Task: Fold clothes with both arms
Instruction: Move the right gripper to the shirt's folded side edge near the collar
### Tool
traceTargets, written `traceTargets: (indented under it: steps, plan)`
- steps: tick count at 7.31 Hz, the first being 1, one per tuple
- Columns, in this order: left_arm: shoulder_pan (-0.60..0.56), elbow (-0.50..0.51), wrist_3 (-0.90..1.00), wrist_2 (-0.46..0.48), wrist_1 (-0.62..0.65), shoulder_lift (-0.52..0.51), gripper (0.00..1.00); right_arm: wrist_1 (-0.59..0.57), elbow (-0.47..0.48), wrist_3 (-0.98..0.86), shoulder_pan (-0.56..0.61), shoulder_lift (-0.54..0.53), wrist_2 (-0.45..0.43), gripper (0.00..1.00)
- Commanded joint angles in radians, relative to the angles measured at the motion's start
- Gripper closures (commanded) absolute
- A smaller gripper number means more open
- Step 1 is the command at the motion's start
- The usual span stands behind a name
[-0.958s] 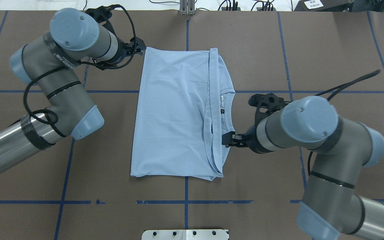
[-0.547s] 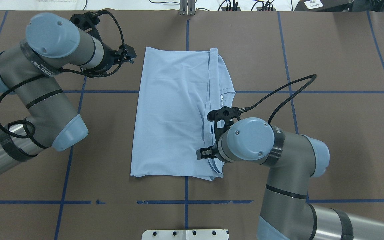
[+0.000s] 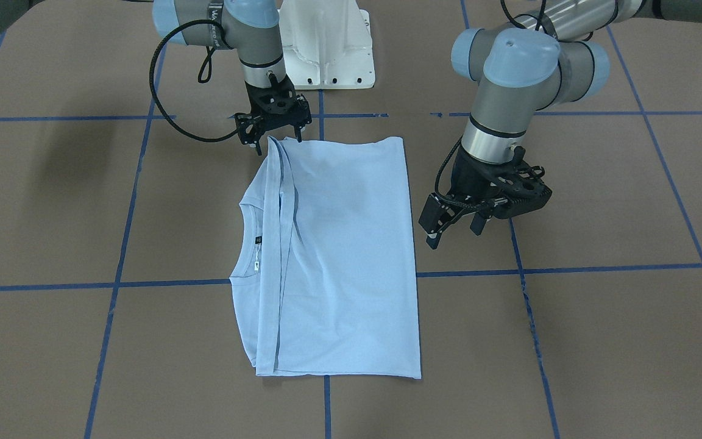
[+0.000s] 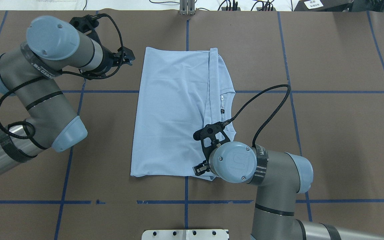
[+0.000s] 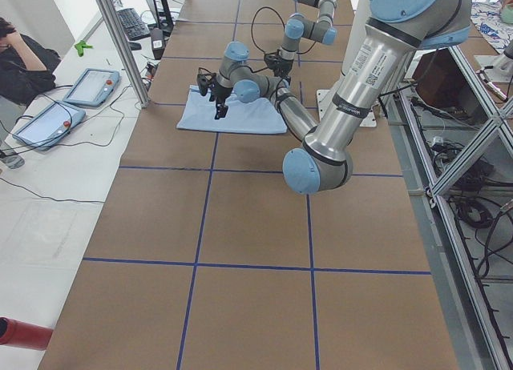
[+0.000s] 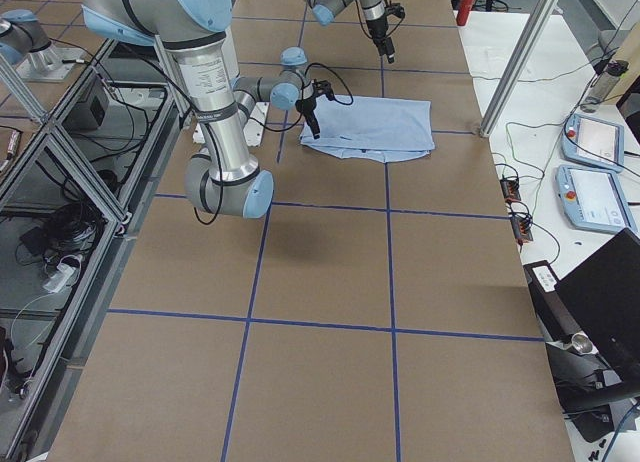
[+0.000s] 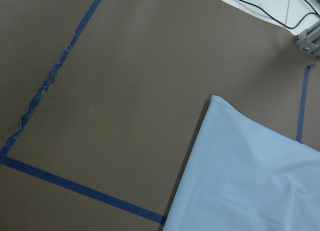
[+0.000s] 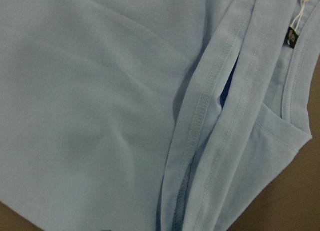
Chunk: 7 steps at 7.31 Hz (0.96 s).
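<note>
The light blue T-shirt (image 4: 175,113) lies flat on the brown table, folded into a long rectangle, with its collar and dark neck label (image 4: 221,111) at its right side. It also shows in the front view (image 3: 339,262). My right gripper (image 4: 197,170) hangs open over the shirt's near right corner, its fingers either side of the hem (image 3: 278,139). The right wrist view shows the stacked hems (image 8: 200,116) and label (image 8: 292,37) close below. My left gripper (image 4: 129,56) is open and empty, above bare table just left of the shirt's far left corner (image 3: 453,235). The chest print is hidden.
Blue tape lines (image 4: 112,91) grid the brown table. The white pedestal base (image 3: 326,55) stands at the robot's side of the table. Cables (image 4: 228,5) lie past the far edge. An operator (image 5: 24,58) and tablets (image 6: 590,142) are beyond it.
My right gripper has swung from beside the collar over the shirt and down to its near right corner. My left gripper has backed off leftward from the far left corner.
</note>
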Motion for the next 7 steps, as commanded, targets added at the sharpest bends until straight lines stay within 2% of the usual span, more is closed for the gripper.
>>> traceTargets:
  steps: [1,3,7]
  plan:
    - [0.000,0.007,0.000,0.001,-0.005,0.002,0.00,0.001,-0.005,-0.077,-0.018,0.001,-0.036,0.24]
    - [0.002,0.007,0.000,0.001,-0.006,0.010,0.00,0.004,-0.005,-0.083,-0.018,0.001,-0.038,0.53]
    - [0.002,0.007,0.000,0.001,-0.008,0.013,0.00,0.007,-0.006,-0.083,-0.023,-0.004,-0.036,0.55]
